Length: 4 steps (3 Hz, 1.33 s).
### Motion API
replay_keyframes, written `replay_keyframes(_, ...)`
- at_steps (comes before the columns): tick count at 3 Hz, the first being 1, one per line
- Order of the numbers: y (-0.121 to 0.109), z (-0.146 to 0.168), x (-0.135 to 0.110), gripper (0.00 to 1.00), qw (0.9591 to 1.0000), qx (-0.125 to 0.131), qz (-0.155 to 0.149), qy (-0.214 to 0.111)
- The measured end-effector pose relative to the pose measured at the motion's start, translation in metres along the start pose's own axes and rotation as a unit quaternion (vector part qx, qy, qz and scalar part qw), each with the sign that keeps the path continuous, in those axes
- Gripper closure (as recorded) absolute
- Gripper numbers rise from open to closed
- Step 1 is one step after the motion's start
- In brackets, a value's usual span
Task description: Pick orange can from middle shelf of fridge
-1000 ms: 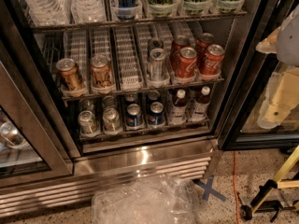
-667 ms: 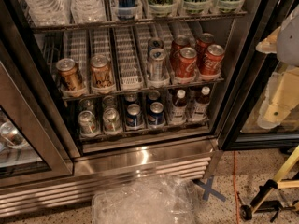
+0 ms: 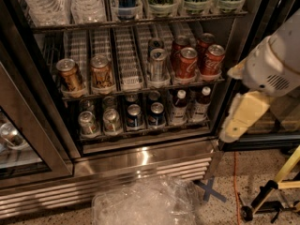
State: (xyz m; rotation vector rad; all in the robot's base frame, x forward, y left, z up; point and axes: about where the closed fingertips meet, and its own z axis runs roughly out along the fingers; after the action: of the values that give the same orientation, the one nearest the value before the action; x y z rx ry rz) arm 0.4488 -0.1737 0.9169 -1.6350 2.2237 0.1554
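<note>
- Gripper (image 3: 233,125): cream-coloured, hangs at the right edge under the white arm housing (image 3: 274,67), in front of the fridge's right post and outside the shelves. Open; nothing seen in it.
- Orange can (image 3: 70,76): upright in the leftmost lane of the middle shelf (image 3: 127,65), at the front cup, silver lid up. Well apart from the gripper.
- Just right of it, in the next lane, a 2nd orange can w/ paler label (image 3: 102,72), also upright.
- One empty lane follows, then a silver can (image 3: 158,64), w/ another behind it.
- Right end of the shelf: red Coca-Cola cans (image 3: 188,63), two at the front, more behind.
- Lower shelf: silver cans at left, blue cans (image 3: 134,116) in the mid lanes, small bottles (image 3: 178,105) at right.
- Top shelf: clear bottles at left, green-labelled drinks at right.
- Fridge (image 3: 140,159): steel sill and louvred grille at the base; glass door at left.
- Floor, near side: crumpled clear plastic (image 3: 145,203), blue tape X (image 3: 211,191), orange cable (image 3: 236,182).
</note>
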Motion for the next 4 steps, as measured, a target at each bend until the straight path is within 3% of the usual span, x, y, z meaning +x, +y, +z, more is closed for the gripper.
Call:
replay_keyframes(1, 0.020, 0.046, -0.037, 0.00, 0.9941, -0.037, 0.031, -0.097)
replay_keyframes(2, 0.024, 0.042, -0.060, 0.00, 0.9887, -0.045, 0.042, -0.137)
replay_keyframes(3, 0.024, 0.042, -0.060, 0.00, 0.9887, -0.045, 0.042, -0.137)
replay_keyframes(4, 0.024, 0.068, -0.072, 0.00, 0.9863, -0.049, 0.049, -0.150)
